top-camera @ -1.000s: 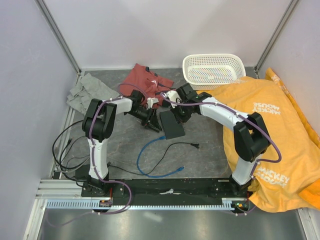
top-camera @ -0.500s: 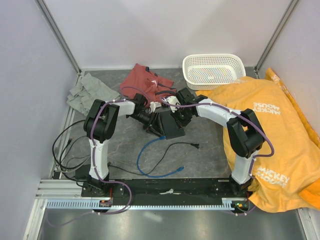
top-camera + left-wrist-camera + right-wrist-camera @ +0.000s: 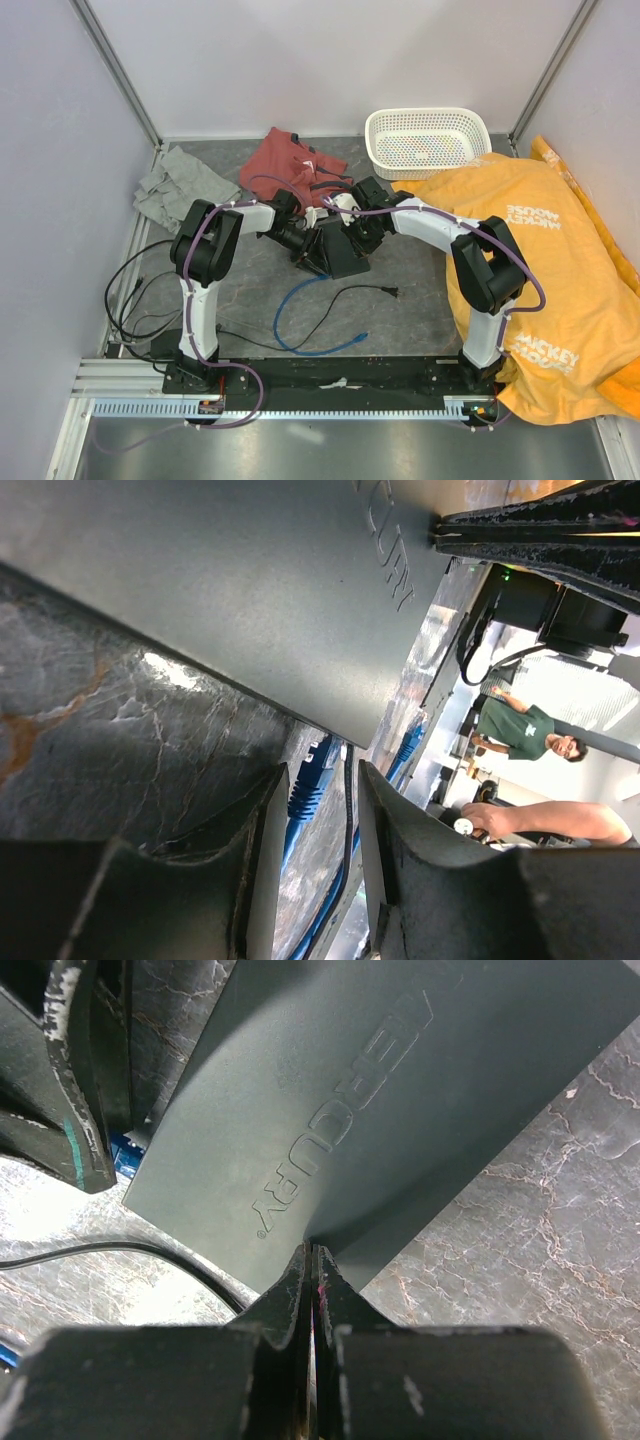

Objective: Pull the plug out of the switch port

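The switch (image 3: 343, 252), a flat black box with raised lettering, lies mid-table and fills the left wrist view (image 3: 230, 590) and the right wrist view (image 3: 380, 1090). A blue plug (image 3: 312, 780) sits in a port on its edge, and its blue cable (image 3: 295, 300) curls toward the near side. My left gripper (image 3: 308, 252) is open at the switch's left edge; the blue plug and a thin black cable lie between its fingers (image 3: 255, 840), the plug nearer the left one. My right gripper (image 3: 312, 1252) is shut, with its tips pressed on the switch's top face, near the edge (image 3: 352, 238).
A white basket (image 3: 425, 140) stands at the back right beside a large yellow cloth (image 3: 540, 250). Red cloth (image 3: 290, 160) and grey cloth (image 3: 180, 185) lie at the back left. Loose black cables (image 3: 140, 290) lie at the left, and another black lead (image 3: 365, 290) lies near the blue cable.
My left gripper has moved right, up to the switch's edge and around the plug. The right arm came down onto the switch, then held still.
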`<state>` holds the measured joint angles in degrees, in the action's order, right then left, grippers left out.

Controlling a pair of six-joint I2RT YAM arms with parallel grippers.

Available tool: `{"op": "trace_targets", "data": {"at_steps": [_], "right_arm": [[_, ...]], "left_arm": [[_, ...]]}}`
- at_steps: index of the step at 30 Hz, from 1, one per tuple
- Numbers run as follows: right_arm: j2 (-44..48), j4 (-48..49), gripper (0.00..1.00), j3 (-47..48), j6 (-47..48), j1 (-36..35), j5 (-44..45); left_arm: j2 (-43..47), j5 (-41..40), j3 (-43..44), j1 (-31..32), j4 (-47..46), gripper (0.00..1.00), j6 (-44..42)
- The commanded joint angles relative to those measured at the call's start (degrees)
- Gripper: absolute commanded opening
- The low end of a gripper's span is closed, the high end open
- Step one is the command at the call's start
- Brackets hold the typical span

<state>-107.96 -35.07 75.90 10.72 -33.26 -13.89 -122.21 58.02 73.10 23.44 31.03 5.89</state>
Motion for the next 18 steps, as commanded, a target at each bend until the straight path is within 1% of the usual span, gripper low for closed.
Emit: {"op": "trace_targets", "data": {"at_steps": [1, 10, 14, 18], "right_arm": [[-2.2, 1.6, 0.00, -0.3, -0.2, -0.2, 1.4], [-1.8, 1.8, 0.00, -1.1, -0.1, -0.3, 2.2], [-2.1, 1.8, 0.00, -0.9, -0.3, -0.5, 2.2], [-2.4, 1.8, 0.00, -0.4, -0.4, -1.1, 2.2]], "left_arm": [[1.0, -0.7, 0.0, 1.1, -1.3, 0.40, -2.1], [-0.1, -2.0, 0.7, 1.1, -1.3, 0.33, -1.2], [-0.1, -3.5, 1.0, 1.3, -1.2, 0.35, 0.0], [0.3, -7.2, 1.3, 2.2, -1.2, 0.36, 1.0]]}}
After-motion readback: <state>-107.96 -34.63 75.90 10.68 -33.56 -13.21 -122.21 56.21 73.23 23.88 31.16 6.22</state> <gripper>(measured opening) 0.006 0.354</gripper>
